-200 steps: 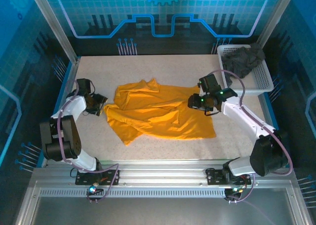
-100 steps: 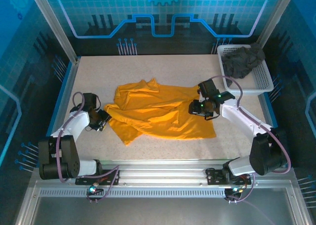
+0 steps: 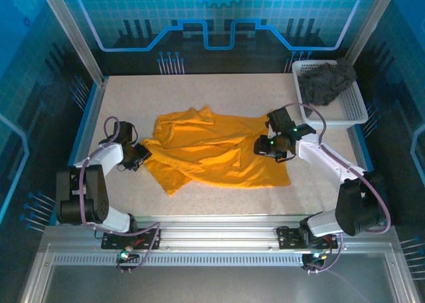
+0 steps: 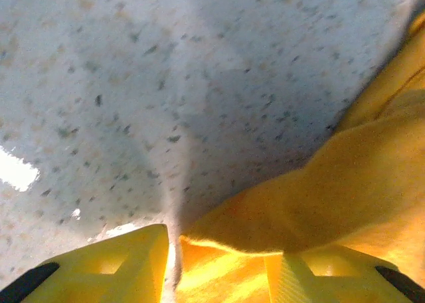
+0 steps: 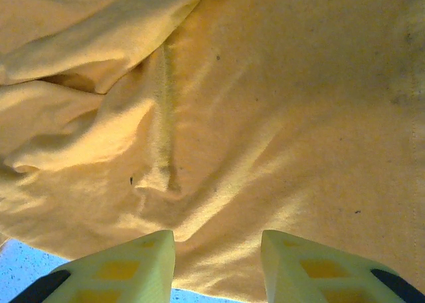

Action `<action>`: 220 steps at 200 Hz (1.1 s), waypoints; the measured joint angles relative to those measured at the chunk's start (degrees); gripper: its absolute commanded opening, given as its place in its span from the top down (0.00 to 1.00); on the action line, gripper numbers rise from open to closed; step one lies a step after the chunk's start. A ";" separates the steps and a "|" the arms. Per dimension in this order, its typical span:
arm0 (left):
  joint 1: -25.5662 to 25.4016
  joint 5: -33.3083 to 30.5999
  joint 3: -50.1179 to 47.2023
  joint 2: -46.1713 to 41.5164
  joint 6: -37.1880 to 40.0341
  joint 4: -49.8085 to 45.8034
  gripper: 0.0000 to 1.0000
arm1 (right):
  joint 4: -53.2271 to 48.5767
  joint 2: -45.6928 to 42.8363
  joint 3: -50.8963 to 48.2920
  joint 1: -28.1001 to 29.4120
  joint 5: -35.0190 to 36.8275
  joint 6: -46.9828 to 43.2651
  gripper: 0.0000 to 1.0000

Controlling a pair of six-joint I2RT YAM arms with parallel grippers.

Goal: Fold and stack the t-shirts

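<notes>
The orange-yellow t-shirt lies crumpled and spread in the middle of the table. My left gripper sits low at its left edge. In the left wrist view the shirt has a fold of its edge lying between the parted fingers of that open gripper. My right gripper hovers over the shirt's right side. It is open, with flat wrinkled cloth under and between the fingers. The dark charcoal t-shirt is bunched in the basket.
The white mesh basket stands at the back right corner of the speckled table. Metal frame posts and a blue border run along the table's sides, and the arm bases sit on the rail at the near edge.
The left arm swung down and drew its gripper in to the shirt's left edge. The right gripper shifted slightly nearer and lower over the shirt's right side.
</notes>
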 measured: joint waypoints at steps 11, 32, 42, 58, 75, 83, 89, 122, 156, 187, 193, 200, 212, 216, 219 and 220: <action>-0.37 0.11 0.28 0.31 0.70 0.85 0.67 | -0.04 -0.11 -0.26 0.00 -0.24 0.13 0.60; -0.79 0.20 1.16 1.88 2.38 1.64 0.70 | -0.02 -0.20 -0.37 -0.17 -0.48 0.24 0.61; -0.79 0.17 1.18 2.32 2.84 1.86 0.70 | -0.02 -0.22 -0.37 -0.31 -0.46 0.42 0.61; -0.83 0.15 1.18 2.36 3.45 1.84 0.69 | -0.02 -0.22 -0.37 -0.44 -0.48 0.44 0.61; -1.16 -0.31 1.20 2.36 3.87 1.79 0.68 | -0.02 -0.22 -0.37 -0.66 -0.46 0.59 0.62; -1.46 -0.48 1.20 2.36 4.26 1.81 0.68 | -0.02 -0.22 -0.37 -0.76 -0.48 0.61 0.62; -1.68 -0.63 1.20 2.36 4.66 1.81 0.68 | 0.00 -0.22 -0.37 -0.87 -0.50 0.61 0.62; -2.34 -1.57 1.20 2.43 5.84 1.81 0.78 | 0.00 -0.22 -0.37 -1.31 -0.66 0.81 0.62; -2.73 -3.06 1.22 2.60 6.78 1.79 0.97 | -0.02 -0.22 -0.37 -1.88 -0.68 1.11 0.63; -3.63 -3.91 1.77 1.97 6.73 0.42 1.00 | 0.37 -1.44 -2.29 -5.09 -0.68 3.02 0.63; -3.89 -3.96 1.88 1.27 6.62 -0.13 1.00 | 0.37 -2.10 -3.06 -6.29 -0.44 3.76 0.62; -4.28 -4.15 1.90 -0.09 6.32 -0.87 1.00 | 0.37 -2.99 -4.09 -7.85 -0.35 4.66 0.62; -5.14 -4.37 1.90 -3.13 5.49 -2.23 1.00 | 0.33 -5.11 -6.49 -11.15 -0.04 6.43 0.61; -5.44 -4.39 1.90 -4.35 5.05 -2.67 1.00 | 0.37 -5.99 -7.58 -12.50 -0.11 7.08 0.61; -5.66 -4.42 1.90 -5.33 4.63 -3.04 1.00 | 0.37 -6.64 -8.41 -13.51 0.00 7.63 0.61; -5.73 -4.42 1.90 -5.57 4.59 -3.06 1.00 | 0.42 -6.80 -8.63 -13.73 -0.04 7.74 0.61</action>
